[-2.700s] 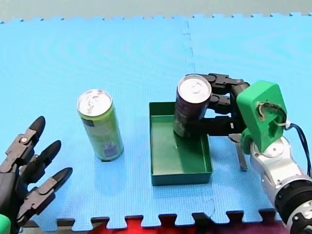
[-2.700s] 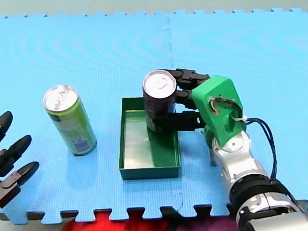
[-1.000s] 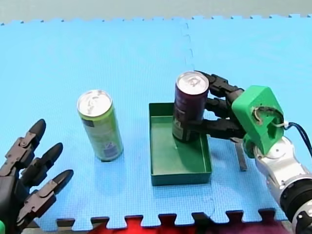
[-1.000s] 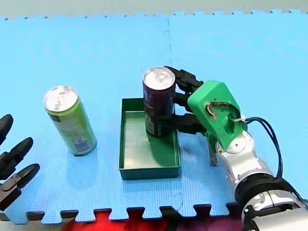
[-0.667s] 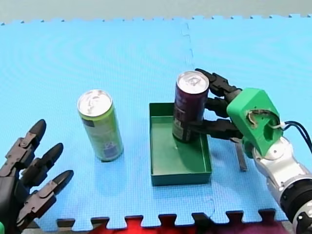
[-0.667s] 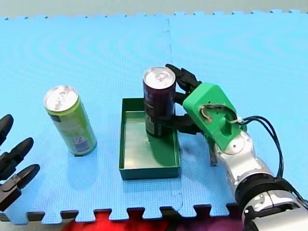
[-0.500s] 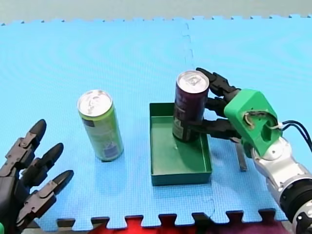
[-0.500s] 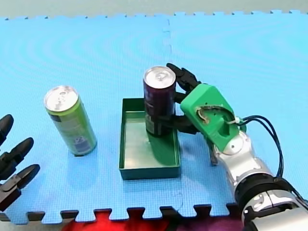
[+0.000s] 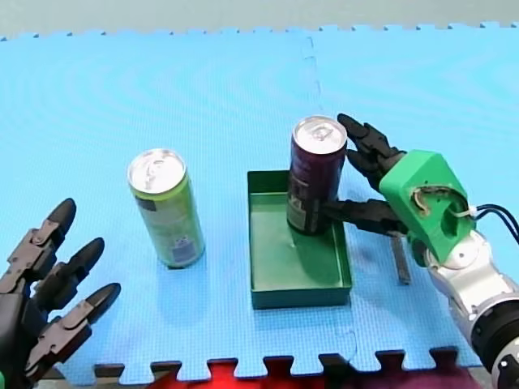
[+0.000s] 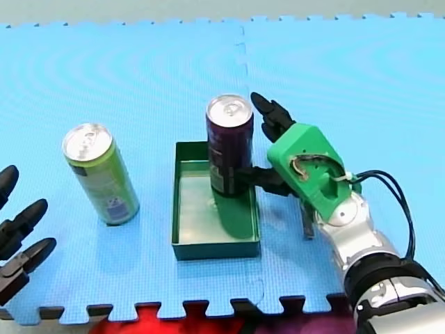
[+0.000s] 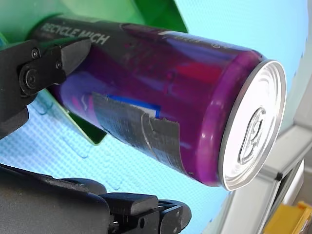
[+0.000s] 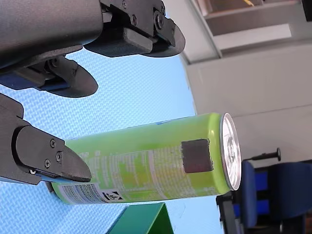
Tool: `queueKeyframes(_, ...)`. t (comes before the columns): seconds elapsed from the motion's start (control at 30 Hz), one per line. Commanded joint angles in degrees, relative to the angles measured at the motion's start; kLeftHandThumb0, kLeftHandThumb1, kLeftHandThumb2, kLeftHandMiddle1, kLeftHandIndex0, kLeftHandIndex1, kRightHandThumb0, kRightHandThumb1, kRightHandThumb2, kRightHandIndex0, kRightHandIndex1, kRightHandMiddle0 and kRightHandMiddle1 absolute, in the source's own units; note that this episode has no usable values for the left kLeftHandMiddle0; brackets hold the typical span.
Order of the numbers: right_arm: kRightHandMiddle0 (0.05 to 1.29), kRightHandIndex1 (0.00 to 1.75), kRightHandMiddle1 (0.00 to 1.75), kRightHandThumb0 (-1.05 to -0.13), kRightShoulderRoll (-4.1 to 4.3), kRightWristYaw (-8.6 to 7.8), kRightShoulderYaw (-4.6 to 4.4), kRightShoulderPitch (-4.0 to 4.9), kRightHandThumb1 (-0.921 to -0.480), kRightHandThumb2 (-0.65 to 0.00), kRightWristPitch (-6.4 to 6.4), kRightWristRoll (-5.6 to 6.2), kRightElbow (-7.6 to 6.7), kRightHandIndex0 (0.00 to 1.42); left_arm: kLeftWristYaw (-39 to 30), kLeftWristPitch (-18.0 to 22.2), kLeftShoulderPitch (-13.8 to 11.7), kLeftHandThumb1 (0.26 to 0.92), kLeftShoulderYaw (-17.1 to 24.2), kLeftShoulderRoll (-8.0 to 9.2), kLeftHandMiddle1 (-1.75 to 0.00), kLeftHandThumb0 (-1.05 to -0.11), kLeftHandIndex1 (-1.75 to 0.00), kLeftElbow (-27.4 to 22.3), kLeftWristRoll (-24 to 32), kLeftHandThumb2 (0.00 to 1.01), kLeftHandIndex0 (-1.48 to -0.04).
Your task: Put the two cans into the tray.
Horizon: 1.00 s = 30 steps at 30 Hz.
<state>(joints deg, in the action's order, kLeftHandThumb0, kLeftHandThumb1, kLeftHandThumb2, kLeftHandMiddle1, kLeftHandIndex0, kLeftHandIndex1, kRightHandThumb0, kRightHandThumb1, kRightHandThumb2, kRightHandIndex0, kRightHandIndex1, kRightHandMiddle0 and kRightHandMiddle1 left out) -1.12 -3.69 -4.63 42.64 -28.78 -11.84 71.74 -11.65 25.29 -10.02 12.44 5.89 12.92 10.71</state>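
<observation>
The purple can [image 9: 315, 178] stands upright inside the green tray [image 9: 300, 296], in the far corner nearest the right hand [image 9: 395, 188]. That hand's fingers [image 9: 366, 144] are released. The upper ones stand clear of the can's rim on its right side. The thumb [image 9: 357, 212] reaches in low toward the can's base (whether its tip touches the can cannot be told from the head views). In the first wrist view, a black fingertip [image 11: 63, 61] lies against the lower part of the can, by its printed band, with the tray's edge [image 11: 161, 14] just beyond.

The green can [image 9: 166, 211] stands upright on the blue foam mat [image 9: 203, 89]. It is outside the tray, well to the left of the right hand's fingers, with the tray between them. In the second wrist view this can sits just beyond black fingertips [image 12: 68, 168] without being gripped.

The left hand [image 9: 45, 304] holds nothing, its fingers released, at the mat's near left corner, apart from the green can.
</observation>
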Motion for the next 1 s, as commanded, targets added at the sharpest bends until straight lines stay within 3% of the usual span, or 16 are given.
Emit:
queueKeyframes(0.0,0.13,0.00,0.00,-1.048,0.96,-0.90,0.73,0.07,-0.828,-0.009,-0.53,0.86,-0.11,0.15,-0.2,0.3,0.2,0.905,0.4,0.46,0.00,-0.990,0.00,0.3,0.4,0.00,-0.29)
queueKeyframes(0.13,0.12,0.00,0.00,-1.048,1.71,-2.46,1.73,0.14,-0.828,-0.007,-0.71,2.01,-0.16,0.15,-0.4,0.3,0.4,0.906,0.4,0.63,0.00,-0.988,0.00,0.4,0.4,0.00,-0.29)
queueKeyframes(0.23,0.12,0.00,0.00,-1.048,2.26,-4.60,3.12,0.06,-0.820,-0.002,-0.71,3.74,-0.08,0.14,-0.5,0.2,0.5,0.906,0.5,0.80,0.00,-0.987,0.00,0.5,0.5,0.00,-0.29)
queueKeyframes(0.37,0.12,0.00,0.00,-1.048,3.39,-7.85,4.88,-0.45,-0.807,0.000,-1.04,5.93,0.01,0.14,-0.7,0.2,0.6,0.908,0.6,0.97,0.00,-0.987,0.00,0.4,0.5,0.00,-0.29)
queueKeyframes(0.53,0.11,0.00,0.00,-1.048,4.95,-9.87,6.43,-1.12,-0.794,0.000,-1.20,7.46,0.29,0.15,-0.7,0.2,0.7,0.911,0.6,1.13,0.00,-0.987,0.00,0.3,0.4,0.00,-0.29)
queueKeyframes(0.8,0.11,0.01,0.00,-1.048,6.94,-11.73,7.81,-1.72,-0.777,0.000,-1.67,8.26,0.88,0.16,-1.1,0.2,0.8,0.917,0.7,1.50,0.00,-0.986,0.00,0.4,0.7,0.00,-0.28)
queueKeyframes(0.97,0.12,0.01,0.00,-1.048,8.10,-13.26,8.55,-2.94,-0.766,0.000,-2.68,8.71,0.80,0.16,-1.3,0.1,0.4,0.919,0.8,1.65,0.00,-0.983,0.00,0.1,1.0,0.00,-0.28)
